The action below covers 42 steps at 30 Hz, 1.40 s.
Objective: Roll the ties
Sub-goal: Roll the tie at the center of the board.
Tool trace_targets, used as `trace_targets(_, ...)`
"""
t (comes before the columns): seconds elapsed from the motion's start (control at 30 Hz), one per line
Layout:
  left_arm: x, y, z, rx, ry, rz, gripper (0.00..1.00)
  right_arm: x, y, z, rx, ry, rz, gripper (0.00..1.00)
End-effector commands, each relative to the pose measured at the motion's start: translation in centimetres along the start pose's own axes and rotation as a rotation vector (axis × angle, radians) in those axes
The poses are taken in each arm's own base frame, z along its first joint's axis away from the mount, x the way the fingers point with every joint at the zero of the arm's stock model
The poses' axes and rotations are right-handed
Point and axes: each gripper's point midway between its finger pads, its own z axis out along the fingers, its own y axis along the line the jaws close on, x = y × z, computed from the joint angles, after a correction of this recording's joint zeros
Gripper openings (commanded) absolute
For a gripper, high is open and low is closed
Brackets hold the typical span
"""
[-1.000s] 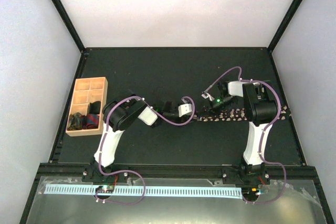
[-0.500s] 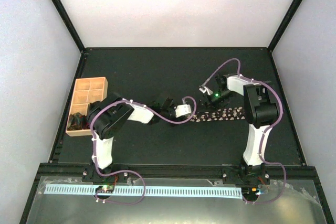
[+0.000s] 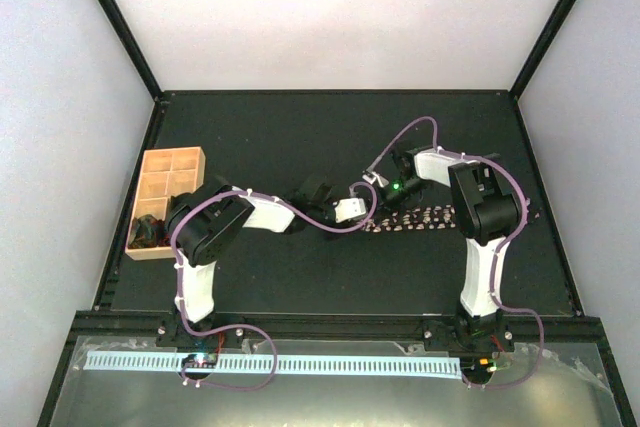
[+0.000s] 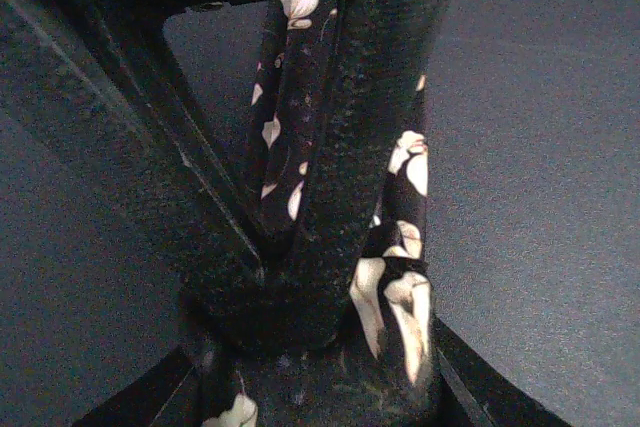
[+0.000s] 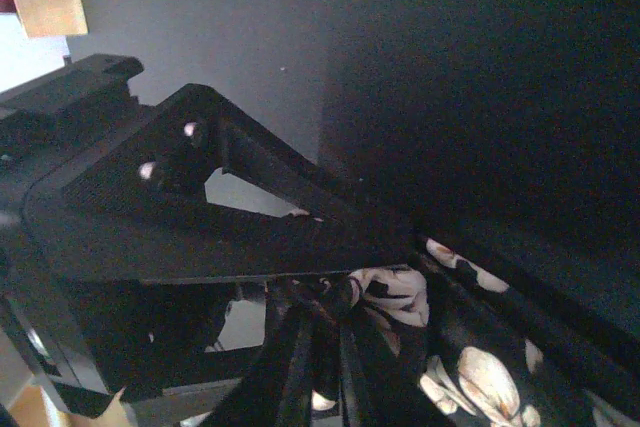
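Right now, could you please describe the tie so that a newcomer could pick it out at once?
On the black table, look right of centre, beside the right arm. The tie lies there, a long narrow dark strip; its pale speckles set it apart from the plain purple cables and the tan tray.

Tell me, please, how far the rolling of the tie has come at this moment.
Early stage. Done: the left end effector grips the tie at its left end. In hand: fabric looks bunched there, perhaps a first turn, with the right end effector close beside. Left: most of the tie lies flat, unrolled, on the table.
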Motion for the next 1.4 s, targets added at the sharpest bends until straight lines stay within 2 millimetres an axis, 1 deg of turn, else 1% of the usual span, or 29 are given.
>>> trace_targets(0.0, 6.5, -1.3, 0.2, 0.013, 0.227, -0.051, 0.42, 0.5, -1.7, 0.7, 0.063, 0.024, -0.004, 0.02)
trace_targets(0.07, 6.4, -1.1, 0.2, 0.003, 0.222, -0.062, 0.43, 0.6, -2.1, 0.4, 0.078, 0.017, -0.008, 0.02)
trace_targets(0.1, 6.3, -0.9, 0.1, -0.003, 0.216, -0.077, 0.46, 0.6, -2.2, 0.2, 0.082, 0.009, -0.009, 0.02)
trace_targets(0.17, 5.4, -0.7, -0.2, 0.018, 0.156, -0.125, 0.54, 0.6, -2.8, -0.1, 0.086, -0.004, -0.010, 0.02)
trace_targets(0.23, 3.7, -0.2, -0.9, 0.039, 0.056, -0.158, 0.65, 0.8, -3.6, -0.3, 0.098, -0.007, -0.023, 0.01)
trace_targets(0.33, 1.6, 0.1, -2.2, 0.047, -0.081, -0.142, 0.75, 1.0, -5.0, -0.5, 0.138, -0.009, -0.052, 0.02)
trace_targets(0.43, 0.1, 0.1, -2.9, 0.043, -0.153, -0.116, 0.79, 1.3, -6.2, -1.0, 0.173, -0.008, -0.050, 0.02)
trace_targets(0.5, -0.4, 0.2, -2.9, 0.047, -0.175, -0.118, 0.80, 1.5, -6.8, -1.5, 0.204, -0.009, -0.049, 0.02)
trace_targets(0.6, -0.9, -0.1, -2.6, 0.073, -0.214, -0.111, 0.82, 2.1, -7.7, -2.1, 0.261, -0.005, -0.030, 0.02)
trace_targets(0.67, -1.2, -0.3, -2.1, 0.089, -0.244, -0.108, 0.84, 2.5, -8.0, -2.4, 0.286, -0.006, -0.026, 0.02)
trace_targets(0.83, -2.3, -0.7, 0.2, 0.118, -0.277, -0.101, 0.84, 2.5, -8.1, -2.7, 0.305, -0.021, -0.012, 0.02)
trace_targets(0.97, -3.0, -1.0, 2.0, 0.141, -0.292, -0.090, 0.83, 2.8, -8.0, -2.5, 0.301, -0.016, -0.010, 0.02)
trace_targets(1.1, -3.2, -0.4, 3.6, 0.131, -0.282, -0.106, 0.79, 3.0, -7.5, -2.4, 0.279, -0.020, -0.013, 0.02)
trace_targets(1.2, -1.8, -0.4, 4.3, 0.119, -0.233, -0.097, 0.72, 3.1, -7.2, -2.3, 0.268, -0.025, -0.015, 0.02)
trace_targets(1.3, -0.1, -0.9, 4.0, 0.102, -0.174, -0.031, 0.62, 2.7, -6.8, -2.2, 0.242, -0.042, -0.024, 0.02)
trace_targets(1.37, 1.1, -1.2, 3.6, 0.087, -0.128, 0.010, 0.54, 1.9, -6.3, -2.1, 0.217, -0.062, -0.036, 0.02)
